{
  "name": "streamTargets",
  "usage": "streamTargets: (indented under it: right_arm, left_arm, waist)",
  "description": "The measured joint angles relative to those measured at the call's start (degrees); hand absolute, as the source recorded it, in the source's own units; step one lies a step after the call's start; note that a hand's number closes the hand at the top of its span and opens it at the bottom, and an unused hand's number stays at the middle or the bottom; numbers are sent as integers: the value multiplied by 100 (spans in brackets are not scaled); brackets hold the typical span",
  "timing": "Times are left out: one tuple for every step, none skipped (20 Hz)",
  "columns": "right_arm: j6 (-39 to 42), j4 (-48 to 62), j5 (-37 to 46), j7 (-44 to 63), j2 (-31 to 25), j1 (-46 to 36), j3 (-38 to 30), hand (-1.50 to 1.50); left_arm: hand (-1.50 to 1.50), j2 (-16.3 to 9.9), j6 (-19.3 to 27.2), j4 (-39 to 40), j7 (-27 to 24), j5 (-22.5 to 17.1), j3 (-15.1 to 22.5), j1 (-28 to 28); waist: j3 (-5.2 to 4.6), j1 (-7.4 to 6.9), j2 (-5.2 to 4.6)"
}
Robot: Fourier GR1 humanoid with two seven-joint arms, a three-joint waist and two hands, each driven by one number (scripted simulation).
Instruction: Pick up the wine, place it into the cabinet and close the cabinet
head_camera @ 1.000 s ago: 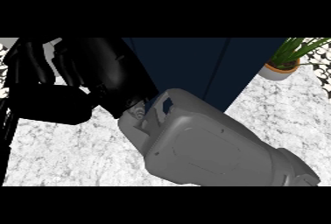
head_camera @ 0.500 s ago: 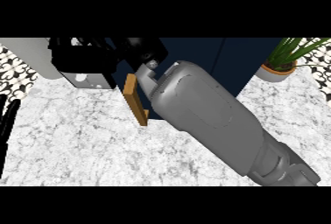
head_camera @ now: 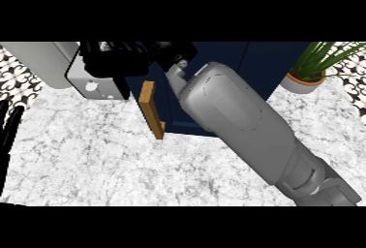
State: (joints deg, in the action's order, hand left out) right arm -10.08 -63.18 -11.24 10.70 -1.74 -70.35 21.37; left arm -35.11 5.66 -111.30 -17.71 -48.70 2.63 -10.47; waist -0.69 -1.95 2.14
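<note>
Right at the bottom edge, the right forearm (head_camera: 250, 131) sweeps in from the lower right corner and runs diagonally up across the middle of the frame, big and grey, filling about a quarter of the view. Over at the left edge, dark fingers of the left hand (head_camera: 10, 127) stand straight and relaxed above the white marbled counter (head_camera: 93, 160), resting, nothing in them. Moving up, a wooden handle (head_camera: 151, 109) hangs on the dark blue cabinet (head_camera: 265, 68), just left of the forearm, and the blue door panel drops down to the counter behind it. Up in the right corner, a potted plant (head_camera: 314, 65) sits on the counter beside the cabinet, green leaves fanning out of a pale pot. Farther still, at the top centre, the right hand (head_camera: 143, 55) shows as a black mass against the cabinet front, and I cannot tell how it is set. A grey and white box-like piece (head_camera: 97, 80) sits just left of it. The wine does not show anywhere I can make out.
</note>
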Motion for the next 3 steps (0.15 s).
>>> streamTargets:
  right_arm:
    - [48,22,27,-67,-32,12,6,150]
    - [109,32,46,-129,-62,22,14,150]
    - [153,34,47,-155,-87,33,7,150]
  left_arm:
    - [-150,15,37,-39,19,31,33,16]
    - [-150,26,59,-42,44,41,51,52]
    - [-150,53,28,2,18,41,50,61]
  waist:
    - [-1,-7,8]
    - [-4,-3,12]
    - [1,-2,14]
